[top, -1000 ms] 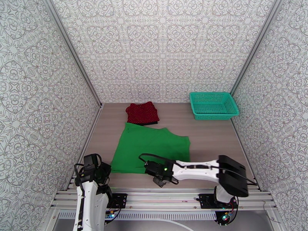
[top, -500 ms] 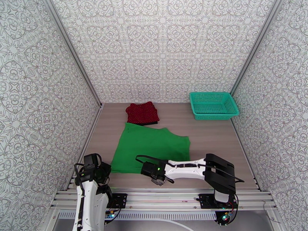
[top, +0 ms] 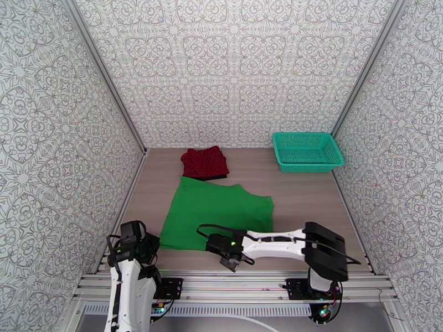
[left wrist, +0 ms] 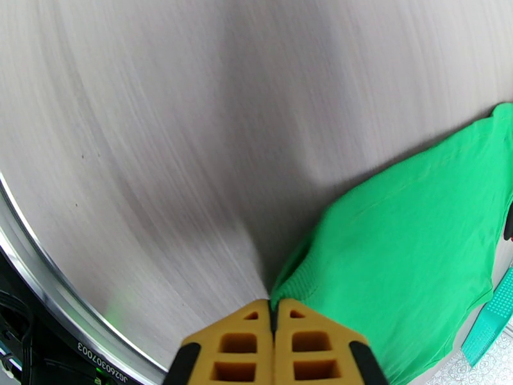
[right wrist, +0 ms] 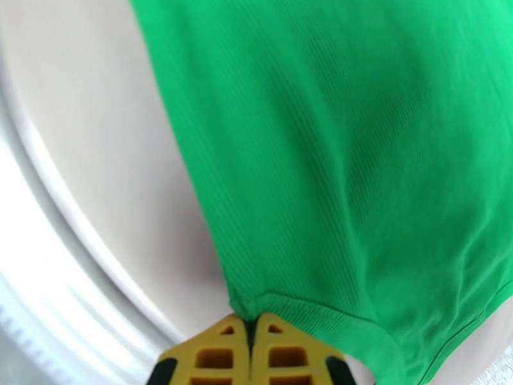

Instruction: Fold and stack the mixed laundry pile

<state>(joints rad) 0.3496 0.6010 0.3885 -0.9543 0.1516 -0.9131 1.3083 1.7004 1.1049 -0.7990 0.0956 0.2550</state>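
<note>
The bright green garment [top: 216, 214] lies spread flat mid-table. My left gripper [top: 155, 247] is at its near-left corner; in the left wrist view the yellow fingers [left wrist: 243, 344] are shut with the green corner [left wrist: 288, 296] pinched at their tips. My right gripper [top: 214, 245] is at the near hem, fingers [right wrist: 282, 354] shut on the bunched green hem [right wrist: 288, 303]. The dark red dotted garment [top: 205, 161] lies folded behind the green one. A thin black edge [top: 217, 177] of the black garment shows beneath it.
A teal mesh basket [top: 307, 151] stands at the back right corner. Patterned walls close in the table on three sides. The metal rail [top: 238, 283] with the arm bases runs along the near edge. Bare wood lies right of the green garment.
My right gripper has closed on the green hem, and its arm has shifted slightly along the near edge. The left arm and the garments have not moved.
</note>
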